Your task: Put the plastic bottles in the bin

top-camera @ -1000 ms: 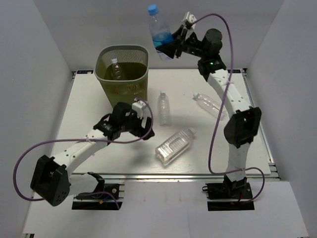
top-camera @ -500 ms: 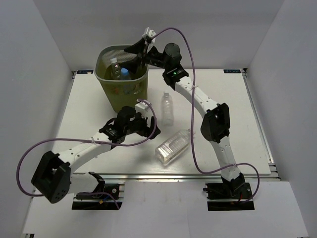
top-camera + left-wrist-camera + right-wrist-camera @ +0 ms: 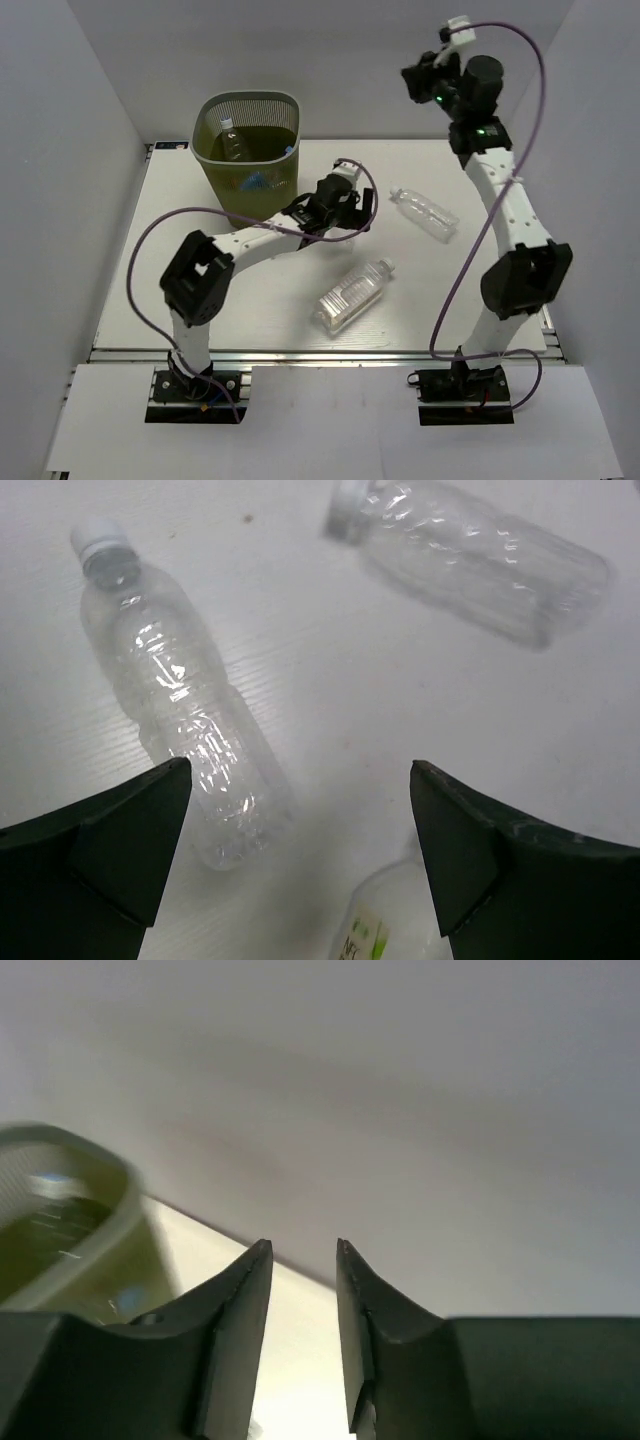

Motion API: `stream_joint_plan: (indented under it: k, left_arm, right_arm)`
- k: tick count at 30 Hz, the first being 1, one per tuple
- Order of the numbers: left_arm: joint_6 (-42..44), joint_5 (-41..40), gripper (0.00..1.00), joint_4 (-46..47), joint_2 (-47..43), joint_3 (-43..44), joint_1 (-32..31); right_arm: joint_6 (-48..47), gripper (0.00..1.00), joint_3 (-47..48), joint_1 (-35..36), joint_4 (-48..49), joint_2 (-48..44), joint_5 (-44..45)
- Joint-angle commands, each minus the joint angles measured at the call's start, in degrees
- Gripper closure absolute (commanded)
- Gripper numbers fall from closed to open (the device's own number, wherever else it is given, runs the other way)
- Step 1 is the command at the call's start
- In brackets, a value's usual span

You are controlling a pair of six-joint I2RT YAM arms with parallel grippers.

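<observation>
Right of the bin (image 3: 246, 188), the left gripper (image 3: 297, 780) hangs spread wide over three bottles (image 3: 185, 705) (overhead, its arm hides one); the right gripper (image 3: 303, 1252), higher up, is nearly pressed together, empty.

Left arm (image 3: 250, 238) and right arm (image 3: 505, 195): white links, black joints, purple cable (image 3: 131, 290) each. Right one has green lights (image 3: 480, 128). Tool fingers (image 3: 100, 850) dark, wedge-shaped.

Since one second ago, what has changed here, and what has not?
The right gripper dropped its blue-labelled bottle into the bin, then swung up to the right, empty. The left gripper, open, reached from the bin's front over the middle bottle. The bin, ribbed bottle and far-right bottle stayed.
</observation>
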Motion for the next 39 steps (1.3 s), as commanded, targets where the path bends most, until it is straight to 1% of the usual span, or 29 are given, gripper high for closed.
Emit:
stream_joint_plan:
  k: [1,2,3,4,5,6,7,8,9,11,13,15,19,20,21,24,25,27,28,29,30,32,35,36,37,38,39]
  left_arm:
    - [-7.7,-13.5,0.0,-16.4,9.1,11.8,-1.6]
    - [-8.5,-14.8,0.0,-19.3,11.1,14.5,-2.3]
    - [-11.8,-16.8,0.0,-23.0,13.2,19.9,-2.9]
    - [-12.8,-18.4,0.0,-26.1,14.9,22.1,-2.9]
    - [-14.1,-20.8,0.0,-28.6,16.6,24.3,-2.9]
    - [-14.9,-22.0,0.0,-32.8,18.9,27.4,-3.6]
    - [-15.7,-23.2,0.0,-32.8,18.9,28.0,-4.2]
    - [-15.7,-24.5,0.0,-33.6,19.4,28.0,-4.2]
    - [-15.7,-24.5,0.0,-32.9,19.4,28.0,-4.2]
    - [-15.2,-25.9,0.0,-33.4,20.1,28.0,-4.2]
    - [-15.2,-26.6,0.0,-35.0,21.3,28.0,-4.2]
    - [-15.2,-25.7,0.0,-35.6,22.5,27.3,-4.2]
    - [-14.1,-22.9,0.0,-33.0,23.1,24.9,-4.2]
    - [-14.1,-22.9,0.04,-33.0,24.2,24.9,-4.2]
    - [-14.1,-21.7,0.08,-33.0,24.7,25.7,-4.2]
    - [-13.3,-19.6,0.32,-32.5,25.2,25.7,-4.2]
    - [-12.8,-19.0,0.46,-29.9,23.7,23.5,-4.2]
    - [-10.8,-17.5,0.56,-27.6,21.6,22.1,-4.2]
    - [-9.7,-17.4,0.61,-25.6,20.4,22.1,-4.2]
    - [-8.7,-16.4,0.63,-24.7,17.9,22.1,-4.2]
    - [-6.2,-15.8,0.64,-24.7,16.5,23.2,-4.2]
    - [-2.4,-14.8,0.68,-23.7,12.0,25.6,-4.7]
    - [0.4,-15.7,0.68,-24.4,7.8,33.1,-4.7]
    - [2.6,-15.7,0.68,-24.4,5.4,37.8,-4.7]
    - [3.5,-16.6,0.68,-24.4,4.5,40.3,-4.1]
    - [4.2,-18.0,0.68,-25.2,3.8,45.5,-4.1]
    - [5.4,-18.9,0.68,-26.0,3.3,48.1,-3.5]
  right_arm:
    - [-5.5,0.74,-6.4,-4.7,-17.4,-6.2,6.3]
    - [-5.8,0.74,-7.3,-6.3,-19.7,-7.5,6.5]
    - [-6.1,0.66,-9.9,-7.3,-24.2,-8.4,6.4]
    - [-6.6,0.58,-13.8,-8.3,-25.1,-9.2,5.1]
    - [-6.9,0.49,-15.7,-9.0,-25.9,-12.3,4.8]
    - [-7.6,0.44,-22.1,-11.9,-25.5,-13.2,2.9]
    - [-8.3,0.37,-24.1,-12.7,-24.9,-14.2,2.4]
    - [-8.3,0.37,-26.1,-14.5,-23.7,-17.0,1.7]
    - [-8.3,0.35,-30.8,-14.8,-23.0,-17.8,1.0]
    - [-8.0,0.33,-32.7,-17.2,-23.1,-19.0,0.8]
    - [-6.9,0.31,-34.9,-18.6,-23.6,-19.0,-1.8]
    - [-7.1,0.3,-36.2,-18.9,-23.6,-19.1,-3.2]
    - [-8.9,0.27,-38.0,-19.3,-22.6,-19.1,-3.6]
    - [-10.0,0.27,-38.2,-19.4,-22.5,-19.0,-3.7]
    - [-11.3,0.24,-38.1,-19.6,-23.0,-19.0,-5.4]
    - [-15.4,0.11,-36.6,-19.5,-26.5,-17.4,-8.6]
    - [-18.2,0.1,-35.5,-19.4,-27.8,-16.5,-9.4]
    - [-19.6,0.1,-34.3,-19.4,-30.9,-14.5,-9.2]
    - [-22.0,0.1,-33.9,-19.4,-32.0,-13.7,-8.1]
    - [-22.9,0.1,-33.4,-19.4,-32.5,-13.0,-6.8]
    - [-25.3,0.1,-33.3,-19.5,-32.7,-11.7,-6.6]
    - [-28.4,0.1,-33.2,-19.4,-33.1,-10.7,-6.6]
    - [-34.9,0.1,-31.2,-18.9,-33.6,-7.3,-6.3]
    - [-35.3,0.1,-30.4,-18.7,-34.6,-5.3,-6.1]
    - [-36.0,0.1,-28.6,-18.6,-35.0,-2.9,-5.6]
    - [-36.1,0.1,-26.6,-18.6,-35.4,-0.6,-5.3]
    - [-36.0,0.1,-24.9,-18.5,-36.2,0.6,-4.9]
